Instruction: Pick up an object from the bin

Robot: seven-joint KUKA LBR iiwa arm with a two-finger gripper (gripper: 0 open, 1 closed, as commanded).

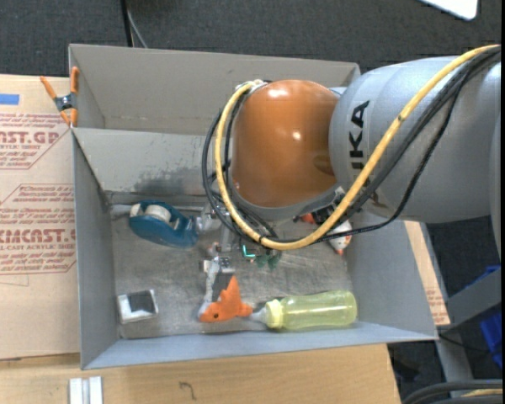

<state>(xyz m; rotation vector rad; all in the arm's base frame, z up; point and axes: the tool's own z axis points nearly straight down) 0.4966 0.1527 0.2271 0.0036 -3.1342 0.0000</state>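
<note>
A small orange plastic toy [225,308] lay by the front wall of the grey metal bin [93,251]. The gripper [215,283] pointed straight down, just above the toy; how far it was open could not be told. A translucent yellow-green bottle [316,310] lay right of the toy, and a blue tape dispenser [162,224] lay behind it to the left.

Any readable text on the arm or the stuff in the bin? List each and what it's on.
"KA": black letters on the grey arm link; the rest of the word is hidden behind the yellow hose and black cables.
Blue tape dispenser: no text readable.
Yellow-green bottle: no text readable.
Orange toy: none.
Small square grey item: too small to tell.
</note>
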